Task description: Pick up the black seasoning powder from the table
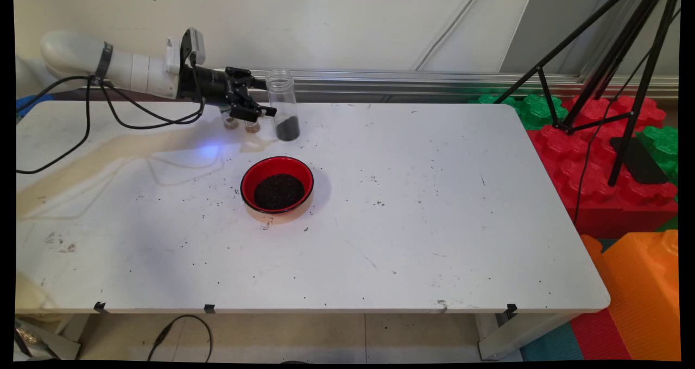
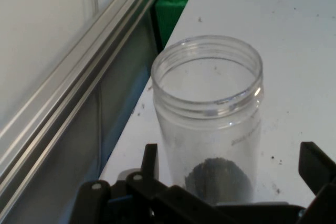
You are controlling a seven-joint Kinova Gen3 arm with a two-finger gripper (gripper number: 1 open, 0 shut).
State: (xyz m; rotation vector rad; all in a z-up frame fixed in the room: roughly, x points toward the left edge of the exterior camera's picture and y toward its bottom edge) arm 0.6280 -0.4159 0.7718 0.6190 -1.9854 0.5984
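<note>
At the table's [image 1: 380,206] far edge, parted jaws flank a clear jar [image 1: 283,106].

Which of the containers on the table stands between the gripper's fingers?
The tall clear jar, open-topped with a little dark grain at its bottom. The gripper brackets it with open fingers. The red bowl sits apart, nearer the camera.

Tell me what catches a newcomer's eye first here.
The red bowl of dark granules sits mid-table on the speckled white table. Behind it, near the far edge, the black gripper is open around a clear plastic jar with dark granules at its bottom.
</note>
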